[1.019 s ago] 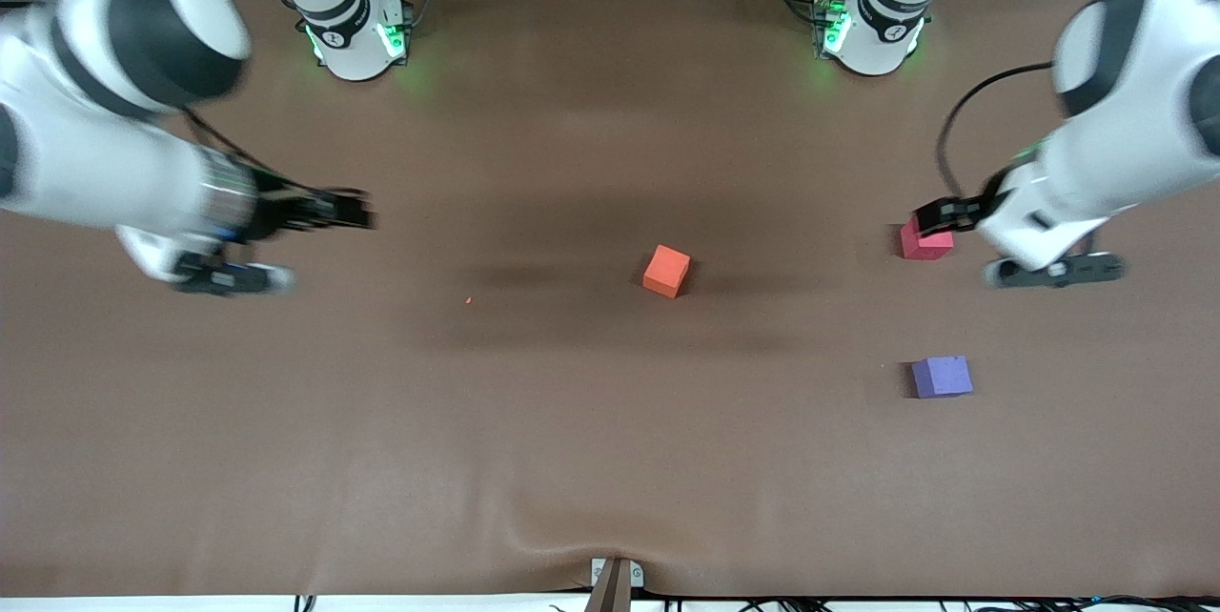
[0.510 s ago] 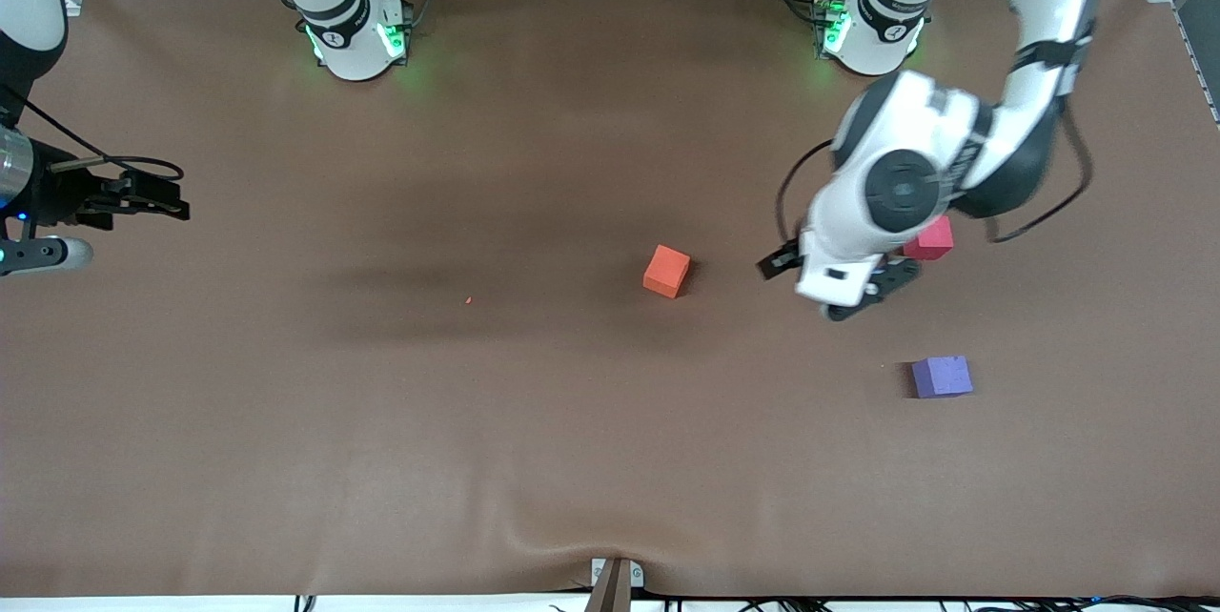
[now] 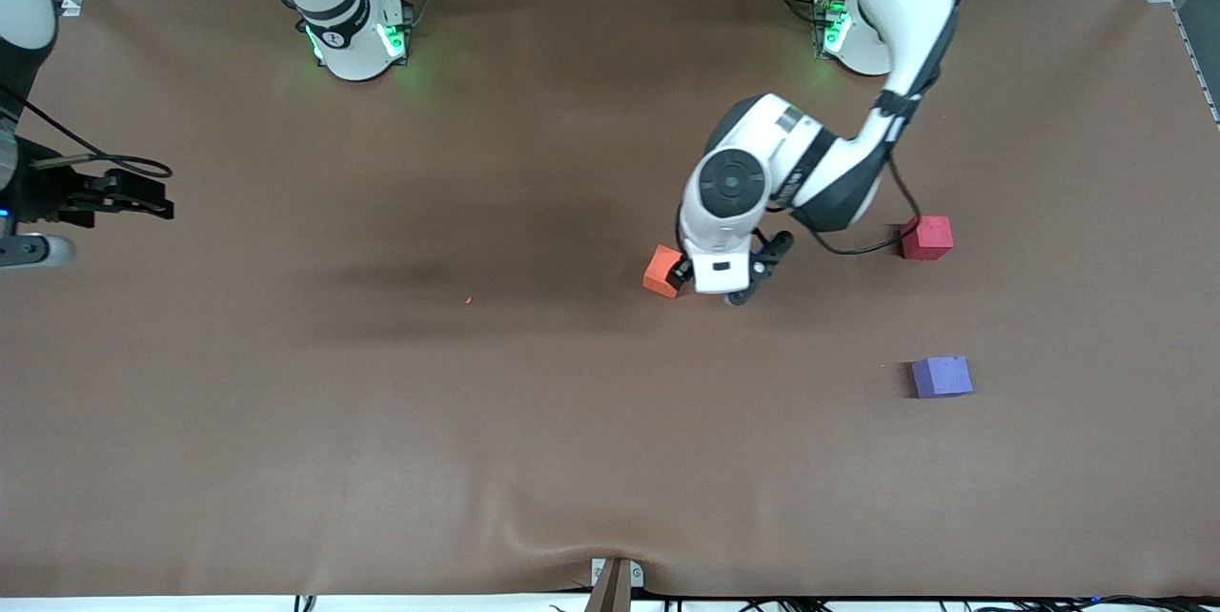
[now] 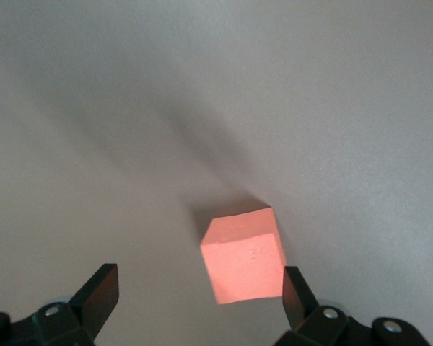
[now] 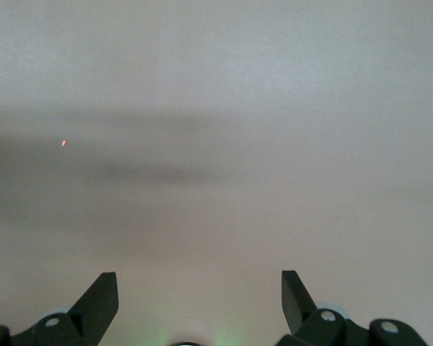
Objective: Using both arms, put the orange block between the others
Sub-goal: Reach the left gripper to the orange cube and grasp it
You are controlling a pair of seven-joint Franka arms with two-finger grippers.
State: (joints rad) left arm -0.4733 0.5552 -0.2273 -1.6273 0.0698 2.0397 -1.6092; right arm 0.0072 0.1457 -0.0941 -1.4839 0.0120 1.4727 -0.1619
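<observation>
The orange block point(image 3: 661, 271) sits mid-table, partly covered by my left hand. My left gripper point(image 3: 722, 282) hangs over it, open. In the left wrist view the orange block point(image 4: 244, 256) lies between the open fingers, close to one fingertip point(image 4: 294, 292) and apart from the other; the left gripper point(image 4: 200, 292) holds nothing. The pinkish-red cube point(image 3: 926, 237) and the purple-blue cube point(image 3: 942, 377) rest toward the left arm's end, the purple-blue one nearer the front camera. My right gripper point(image 3: 143, 197) waits open over the right arm's end of the table, and the right gripper point(image 5: 198, 288) has only bare cloth below it.
Brown cloth point(image 3: 534, 440) covers the table. A tiny orange speck point(image 3: 468, 300) lies on it toward the right arm's end from the orange block. A cable point(image 3: 886, 212) loops from the left arm near the pinkish-red cube. A small bracket point(image 3: 615, 579) sits at the front edge.
My left arm swung from beside the pinkish-red cube across to the orange block. My right arm pulled back toward its end of the table. The cubes stayed put.
</observation>
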